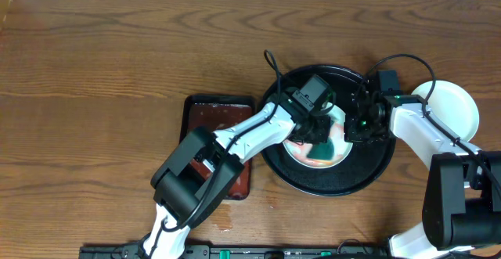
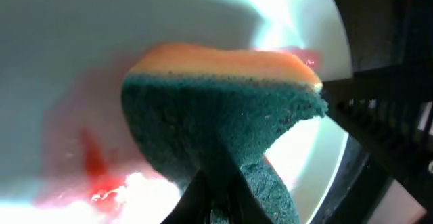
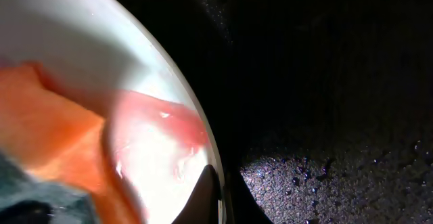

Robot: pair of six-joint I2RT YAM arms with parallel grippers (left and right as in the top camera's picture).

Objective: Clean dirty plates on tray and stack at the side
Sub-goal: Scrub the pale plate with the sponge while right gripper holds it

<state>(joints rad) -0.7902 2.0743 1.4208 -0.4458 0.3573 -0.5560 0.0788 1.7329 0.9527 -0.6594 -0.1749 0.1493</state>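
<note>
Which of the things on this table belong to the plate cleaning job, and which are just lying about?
Job in hand:
- red-smeared plate
- green-and-orange sponge pressed on it
- round black tray beneath
- white plate beside the tray

Lying about:
- rectangular reddish-brown tray, unused just now

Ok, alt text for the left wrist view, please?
A green-and-orange sponge, pinched in the left hand at the bottom edge, presses its orange face onto a pale plate streaked with a red smear at lower left. The black tray shows dark beyond the plate's rim at upper right.
</note>
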